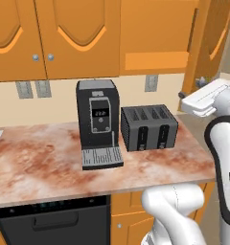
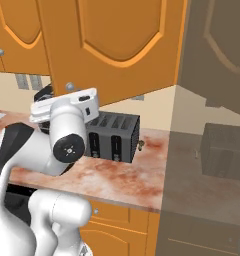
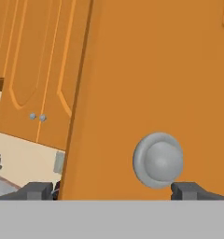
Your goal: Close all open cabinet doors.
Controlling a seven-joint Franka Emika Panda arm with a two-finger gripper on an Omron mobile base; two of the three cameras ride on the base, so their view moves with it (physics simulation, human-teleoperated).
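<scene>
In the hand view the two small dark finger tips [image 3: 39, 190] stand wide apart with nothing between them, the gripper [image 3: 115, 191] spread across the edge of a tall orange-brown wooden upper cabinet door [image 3: 151, 84] that stands swung open. Just above the right finger tip sits that door's small round silver knob [image 3: 158, 160], close to the tip; whether they touch cannot be told. The left finger tip lies just past the door's free edge.

Farther left of the fingers hang two closed orange-brown upper cabinet doors with raised arched panels [image 3: 34, 70], their two silver knobs side by side where the doors meet.

In the right base view the open door [image 2: 117, 45] juts out over the white arm [image 2: 67, 125], its knob [image 2: 69, 87] just above the hand. Below the hand stands a dark grey four-slot toaster [image 2: 112, 136] on the marbled reddish-brown counter [image 2: 132, 180].

In the left base view a black coffee machine [image 1: 97, 122] stands just beside the toaster [image 1: 149, 127], under the closed doors [image 1: 54, 33].
</scene>
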